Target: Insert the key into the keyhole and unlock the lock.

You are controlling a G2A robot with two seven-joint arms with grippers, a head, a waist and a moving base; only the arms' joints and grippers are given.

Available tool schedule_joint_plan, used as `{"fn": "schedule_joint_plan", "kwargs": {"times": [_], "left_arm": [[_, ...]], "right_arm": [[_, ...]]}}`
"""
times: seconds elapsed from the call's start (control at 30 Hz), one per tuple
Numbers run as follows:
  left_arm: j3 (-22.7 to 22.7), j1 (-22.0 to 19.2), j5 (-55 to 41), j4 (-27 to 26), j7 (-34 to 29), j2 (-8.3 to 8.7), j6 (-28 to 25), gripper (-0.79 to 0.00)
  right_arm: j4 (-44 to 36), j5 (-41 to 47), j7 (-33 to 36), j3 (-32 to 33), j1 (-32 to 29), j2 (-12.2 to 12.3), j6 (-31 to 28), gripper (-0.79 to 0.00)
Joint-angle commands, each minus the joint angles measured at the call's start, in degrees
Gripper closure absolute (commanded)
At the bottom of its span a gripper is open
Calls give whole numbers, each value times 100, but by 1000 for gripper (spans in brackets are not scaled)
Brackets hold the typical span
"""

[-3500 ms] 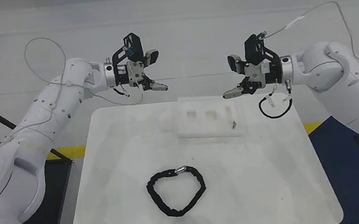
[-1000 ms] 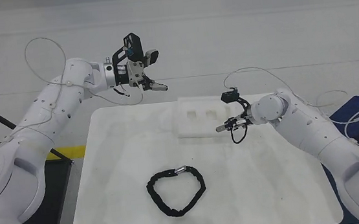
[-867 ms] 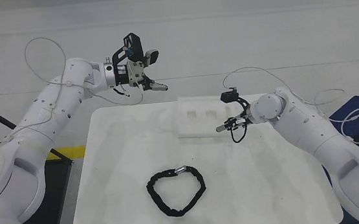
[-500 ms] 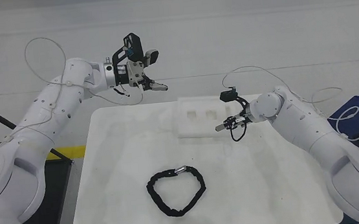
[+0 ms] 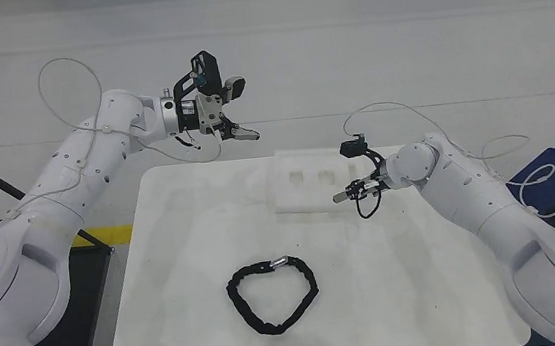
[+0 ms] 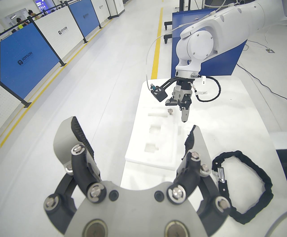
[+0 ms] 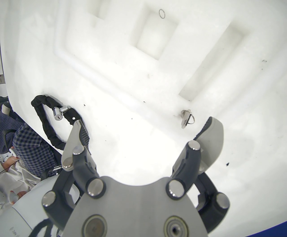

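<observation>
One table carries one lock, one foam tray with three recesses, and one key; two grippers hang over it. The left arm stretches out beyond the table's far edge, toward its left end. The left gripper is held in the air, well apart from everything on the table, with its fingers spread wide and nothing between them. The lock is a black sleeved chain closed into a loop, with a small metal cylinder at the join. It lies flat at the table's near middle, well apart from both grippers. The tray sits at the far middle of the table. The right arm bends in from the right, wrist turned down, so that the right gripper points at the tray's near right corner. Its fingers are parted and grasp nothing. The key stands upright in the foam there, beside the long recess, between the two fingers and just beside the tip of one; the other finger stands well off from it. Whether that near tip touches the key cannot be told.
</observation>
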Motion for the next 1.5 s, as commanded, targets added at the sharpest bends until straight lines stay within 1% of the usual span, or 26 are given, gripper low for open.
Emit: {"fn": "schedule_joint_plan", "kwargs": {"times": [0.0, 0.17, 0.23, 0.4, 0.57, 0.87, 0.93, 1.0, 1.13, 1.23, 1.27, 1.3, 1.33, 1.37, 1.47], "left_arm": [[0, 0, 0, 0, 0, 0, 0, -785], [0, 0, 0, 0, 0, 0, 0, -785], [0, 0, 0, 0, 0, 0, 0, -785], [0, 0, 0, 0, 0, 0, 0, -785], [0, 0, 0, 0, 0, 0, 0, -785], [0, 0, 0, 0, 0, 0, 0, -785], [0, 0, 0, 0, 0, 0, 0, -785], [0, 0, 0, 0, 0, 0, 0, -785], [0, 0, 0, 0, 0, 0, 0, -785], [0, 0, 0, 0, 0, 0, 0, -785], [0, 0, 0, 0, 0, 0, 0, -785], [0, 0, 0, 0, 0, 0, 0, -785], [0, 0, 0, 0, 0, 0, 0, -785], [0, 0, 0, 0, 0, 0, 0, -785], [0, 0, 0, 0, 0, 0, 0, -785]], "right_arm": [[-80, -92, -42, 14, -30, 15, -96, -785], [-151, -266, 62, 74, 9, 33, -345, -785], [-81, -304, 75, 105, 28, 30, -352, -785], [90, -184, 248, 198, 73, -18, -487, -785], [243, -226, 249, 214, 116, -105, -548, -785], [588, -590, 115, 110, 142, -309, -442, -779], [644, -670, 68, 97, 157, -348, -426, -739], [702, -723, 17, 97, 168, -382, -429, -674], [823, -887, -82, 83, 199, -443, -388, -634], [901, -1044, -159, 58, 219, -490, -312, -579], [926, -1112, -200, 47, 226, -505, -268, -573], [950, -1168, -247, 39, 231, -521, -215, -606], [973, -1231, -292, 29, 234, -536, -167, -610], [993, -1266, -321, 27, 231, -550, -148, -585], [1056, -1326, -356, 31, 211, -593, -157, -465]]}}
